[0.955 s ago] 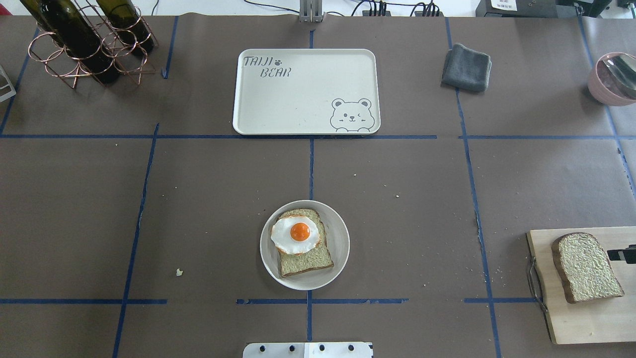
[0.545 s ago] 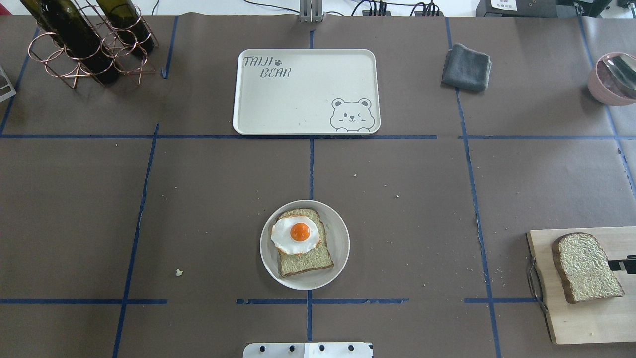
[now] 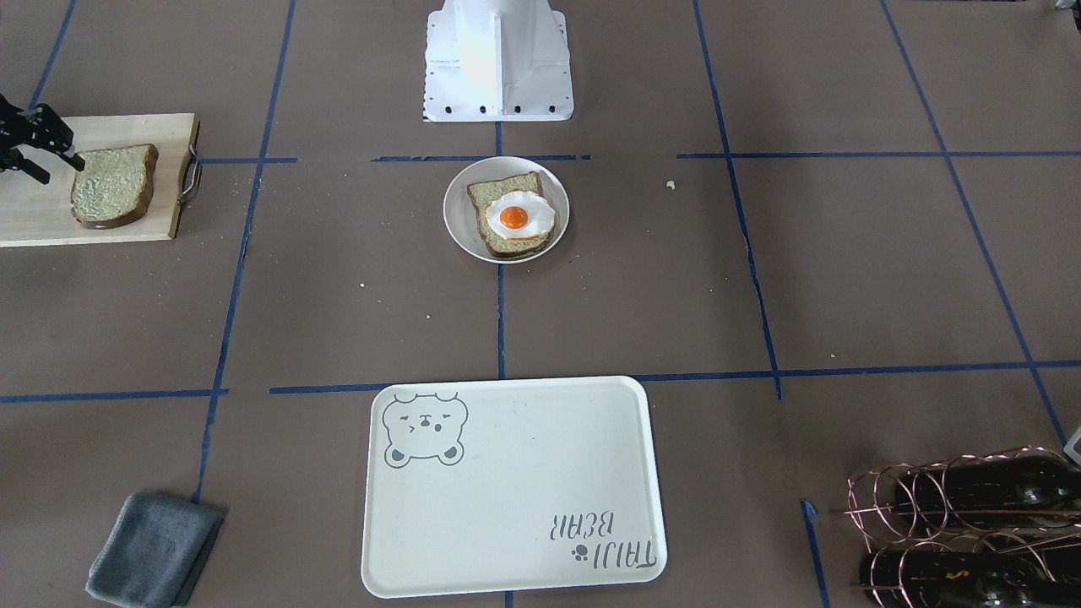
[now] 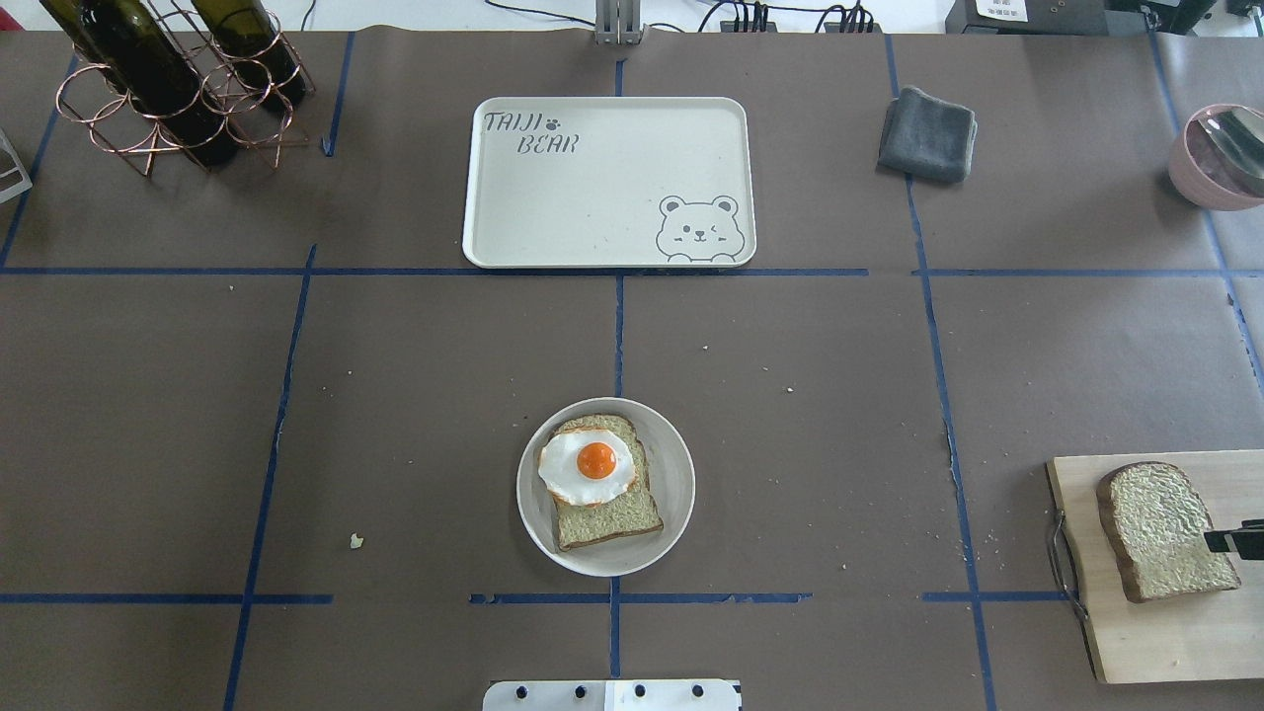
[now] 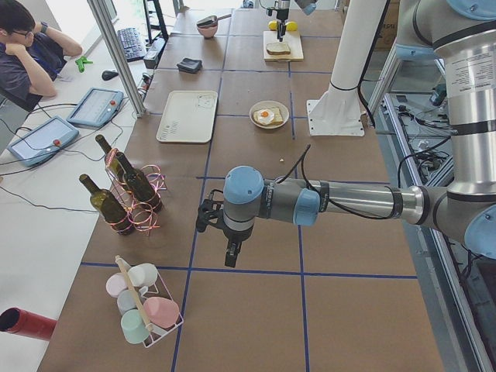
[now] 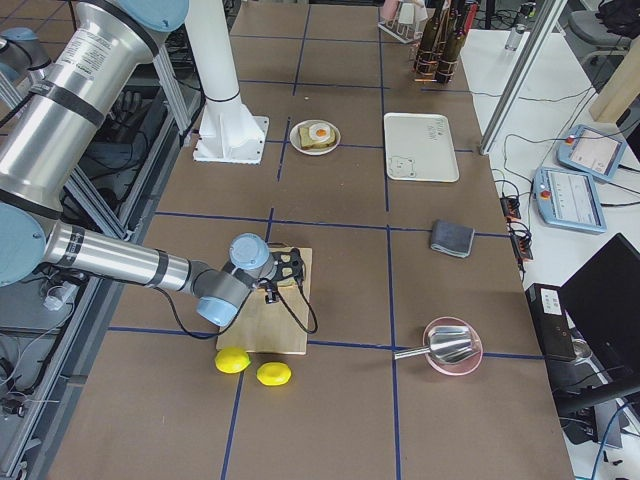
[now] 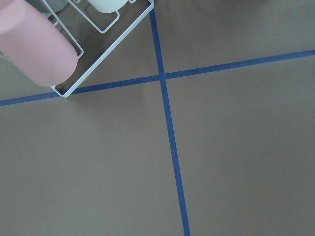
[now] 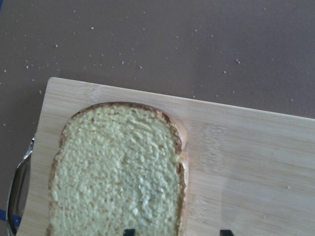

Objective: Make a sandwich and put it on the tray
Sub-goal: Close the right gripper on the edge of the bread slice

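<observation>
A bread slice (image 4: 610, 518) with a fried egg (image 4: 588, 466) on top lies on a round off-white plate (image 4: 671, 484) at the table's near centre. A second bread slice (image 4: 1160, 528) lies on a wooden cutting board (image 4: 1155, 632) at the right. My right gripper (image 4: 1229, 540) is at this slice's outer edge, low over the board. In the right wrist view its open jaws (image 8: 177, 232) straddle the slice's crust (image 8: 183, 162). The cream tray (image 4: 592, 197) with the bear drawing is empty at the far centre. My left gripper (image 5: 229, 248) shows only in the left side view; I cannot tell its state.
A copper rack with wine bottles (image 4: 168, 79) stands far left. A grey cloth (image 4: 926, 133) lies right of the tray. A pink bowl with a spoon (image 4: 1220, 153) is far right. Two lemons (image 6: 252, 366) lie beside the board. A mug rack (image 5: 143, 310) stands near the left arm.
My right gripper has moved along the slice's outer edge toward the robot's side of the board. The bread, egg, plate and tray have not moved.
</observation>
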